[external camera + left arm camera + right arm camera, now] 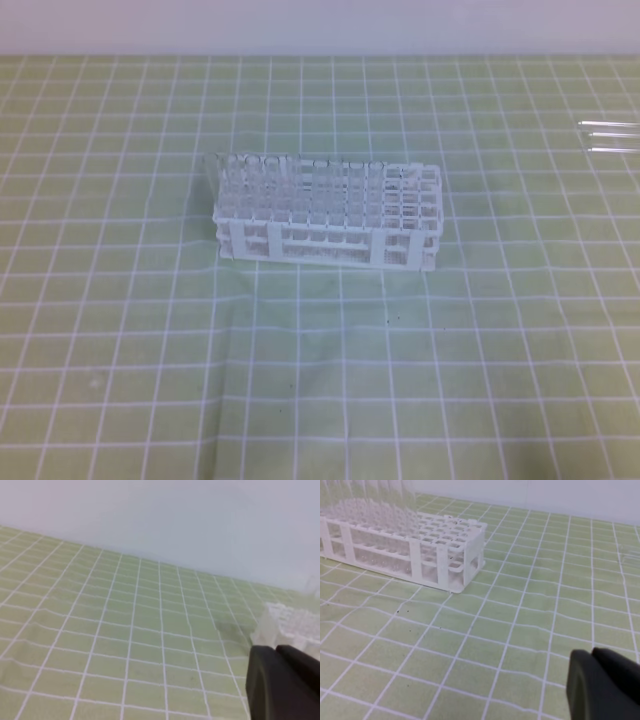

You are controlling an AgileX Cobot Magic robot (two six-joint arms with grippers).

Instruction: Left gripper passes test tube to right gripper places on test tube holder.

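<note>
- Left end effector (280, 680) and right end effector (605, 680): both clenched, holding nothing.
- Loose tubes (608, 136) lie far right on the desk; which one is the task's I cannot tell.
- Test tube holder (328, 212) sits mid-desk.
- Risk: the left reach crosses the holder and could clip its standing tubes.

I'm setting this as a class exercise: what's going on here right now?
Nothing is being handled yet. The white test tube holder sits mid-table, many tubes already standing in its left part. Three loose tubes lie at the far right edge. Both the left gripper and the right gripper are shut and empty, away from the rack.
</note>
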